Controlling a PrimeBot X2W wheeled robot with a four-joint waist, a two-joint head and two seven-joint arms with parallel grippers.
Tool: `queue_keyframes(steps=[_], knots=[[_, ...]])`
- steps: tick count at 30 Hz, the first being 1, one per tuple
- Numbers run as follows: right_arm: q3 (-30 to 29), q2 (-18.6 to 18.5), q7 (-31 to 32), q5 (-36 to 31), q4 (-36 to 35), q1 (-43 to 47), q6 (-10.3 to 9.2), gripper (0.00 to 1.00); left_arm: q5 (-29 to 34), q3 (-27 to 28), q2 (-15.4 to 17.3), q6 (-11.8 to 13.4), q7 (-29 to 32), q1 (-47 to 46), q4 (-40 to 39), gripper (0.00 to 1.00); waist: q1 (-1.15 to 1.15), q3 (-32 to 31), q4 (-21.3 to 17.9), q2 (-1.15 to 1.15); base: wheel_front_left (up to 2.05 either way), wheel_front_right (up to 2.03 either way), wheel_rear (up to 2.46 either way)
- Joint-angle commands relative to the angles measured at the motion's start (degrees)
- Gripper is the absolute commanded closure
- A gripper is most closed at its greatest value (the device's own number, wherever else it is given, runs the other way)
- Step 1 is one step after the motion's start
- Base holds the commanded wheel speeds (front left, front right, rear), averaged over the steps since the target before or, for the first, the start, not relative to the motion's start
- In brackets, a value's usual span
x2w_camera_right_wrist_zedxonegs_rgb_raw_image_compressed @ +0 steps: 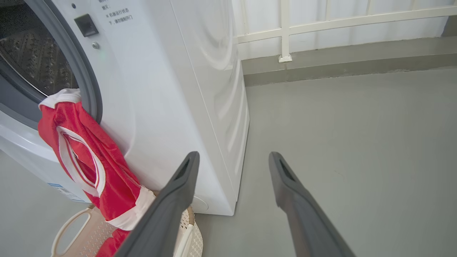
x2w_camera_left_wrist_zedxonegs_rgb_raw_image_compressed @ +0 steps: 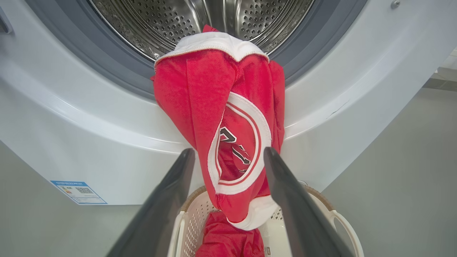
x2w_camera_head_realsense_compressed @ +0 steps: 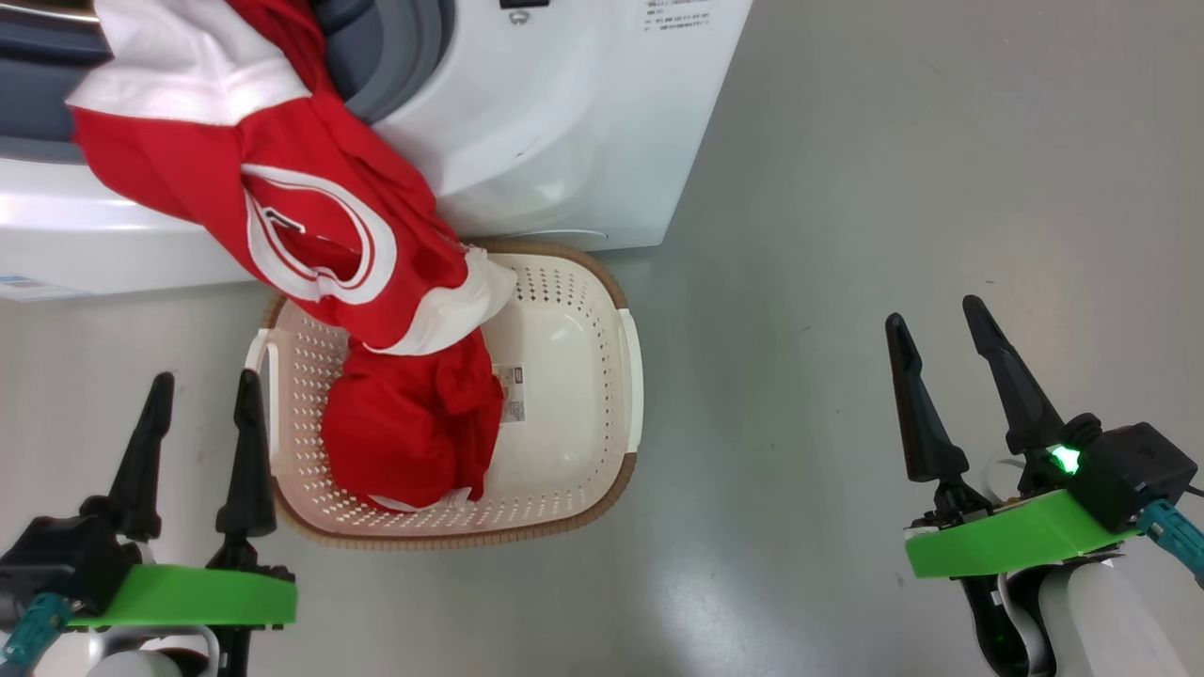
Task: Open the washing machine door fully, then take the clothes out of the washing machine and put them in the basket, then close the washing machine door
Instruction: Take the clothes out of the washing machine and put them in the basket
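Observation:
The white washing machine stands open, its steel drum in the left wrist view. The door is out of view. One red garment with a white ringed logo hangs from the drum's grey ring over the front, its lower end dipping into the cream basket on the floor below. Another red piece lies inside the basket. My left gripper is open beside the basket's left side, holding nothing. My right gripper is open over bare floor, far right of the basket.
Grey floor spreads to the right of the machine. A white railing and a low ledge run along the back in the right wrist view. A blue sticker sits low on the machine's front.

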Motion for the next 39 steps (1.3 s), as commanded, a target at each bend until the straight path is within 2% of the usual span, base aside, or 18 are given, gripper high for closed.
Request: queue_keyframes(steps=[1, 6, 13, 16, 21, 29, 39], knots=[[1.16, -0.06, -0.37, -0.52, -1.07, 0.92, 0.28, 0.0, 0.55, 2.04, 0.61, -0.32, -0.23, 0.87, -1.86, 0.0, 0.0, -0.04, 0.01, 0.0, 0.0, 0.0, 0.0], [0.96, -0.06, -0.37, -0.48, -1.06, 0.77, 0.28, 0.0, -0.42, 2.36, 0.62, -0.32, -0.23, -1.28, -2.67, 0.0, 0.0, 0.11, 0.22, 0.0, 0.0, 0.0, 0.0], [0.95, -0.06, -0.37, -0.43, -1.05, 0.48, 0.28, 0.0, -0.95, 1.61, 3.41, -0.32, -0.23, -7.47, -2.17, 0.0, 0.0, 0.58, 0.58, 0.0, 0.0, 0.0, 0.0], [1.12, -0.06, -0.37, -0.41, -1.02, 0.13, 0.28, 0.0, -1.07, 0.66, 5.21, -0.32, -0.23, -11.57, 0.35, 0.0, 0.0, 0.84, 0.53, 0.0, 0.0, 0.0, 0.0], [1.28, -0.06, -0.37, -0.47, -0.97, -0.37, 0.28, 0.0, -1.89, -2.82, 8.34, -0.32, -0.23, -20.1, 7.5, 0.0, 0.0, 1.35, 0.45, 0.0, 0.0, 0.0, 0.0], [1.77, -0.06, -0.37, -0.19, -0.85, -0.99, 0.28, 0.0, -6.29, -12.02, 13.24, -0.32, 0.55, -36.09, 24.78, 0.0, 0.0, 2.09, 0.13, 0.0, 0.0, 0.0, 0.0], [2.16, -0.06, -0.37, 0.23, -0.97, -1.68, 0.28, 0.0, -15.8, -21.18, 14.84, -0.32, 3.21, -47.71, 36.73, 0.0, 0.0, 3.16, -0.3, 0.0, 0.0, 0.0, 0.0]])
